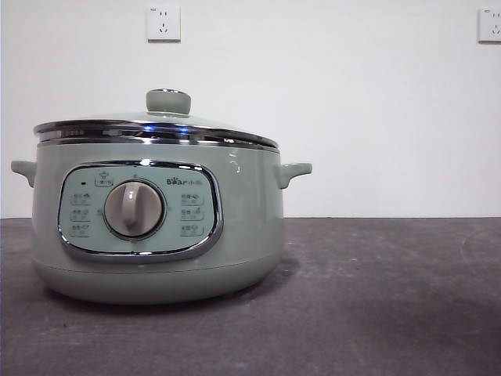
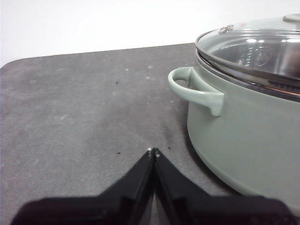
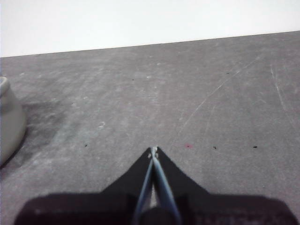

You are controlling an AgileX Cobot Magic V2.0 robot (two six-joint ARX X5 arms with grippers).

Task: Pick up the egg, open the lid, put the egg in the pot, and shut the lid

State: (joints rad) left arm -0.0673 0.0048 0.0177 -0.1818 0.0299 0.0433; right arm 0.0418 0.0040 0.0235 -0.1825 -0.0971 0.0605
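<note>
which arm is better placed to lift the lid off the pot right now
Left, most likely. The left gripper, jaws shut and empty, sits beside the pot, with the lid in its wrist view. The right gripper, also shut, sees only the pot's edge. No egg is visible.

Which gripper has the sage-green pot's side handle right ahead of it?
The left gripper: its wrist view shows the pale sage-green pot and one handle close by; the right gripper sees only the pot's edge.

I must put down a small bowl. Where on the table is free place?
Bare dark table stretches beside the pot, on its side toward the right gripper. More lies past its handle, ahead of the left gripper. The pot, lid on, takes the rest.
</note>
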